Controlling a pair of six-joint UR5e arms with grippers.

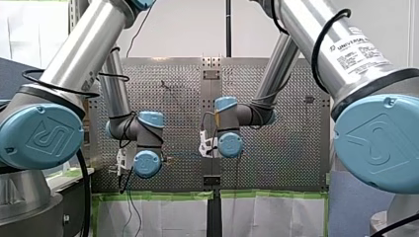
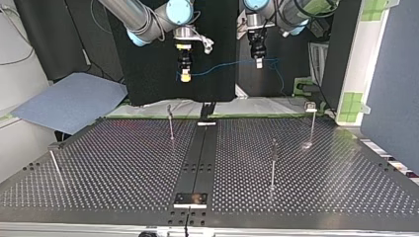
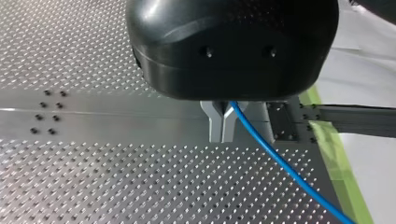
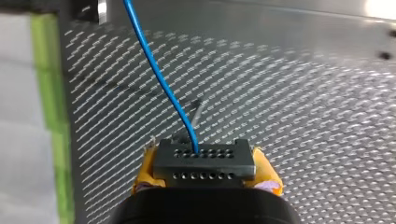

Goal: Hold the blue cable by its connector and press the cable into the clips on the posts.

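Note:
The blue cable [image 2: 223, 66] hangs stretched between my two grippers, high above the perforated table [image 2: 123, 163]. My right gripper [image 4: 205, 176] is shut with its yellow pads [image 4: 144, 173] on the dark connector [image 4: 204, 159], and the cable [image 4: 156, 70] runs away from it. In the top view that gripper [image 2: 185, 75] is at the left. My left gripper [image 3: 223, 135] is shut with its metal fingers on the cable [image 3: 280, 161] further along; it [image 2: 258, 62] is at the top view's right. A loose end [image 2: 279, 79] drops beyond it.
Thin posts with clips stand on the table: one [image 2: 170, 121] left of the centre strip, one [image 2: 273, 163] right of it, one [image 2: 312, 121] at the far right, and a leaning one [image 2: 54, 165] at the left edge. Green tape [image 3: 334, 154] marks the table's border.

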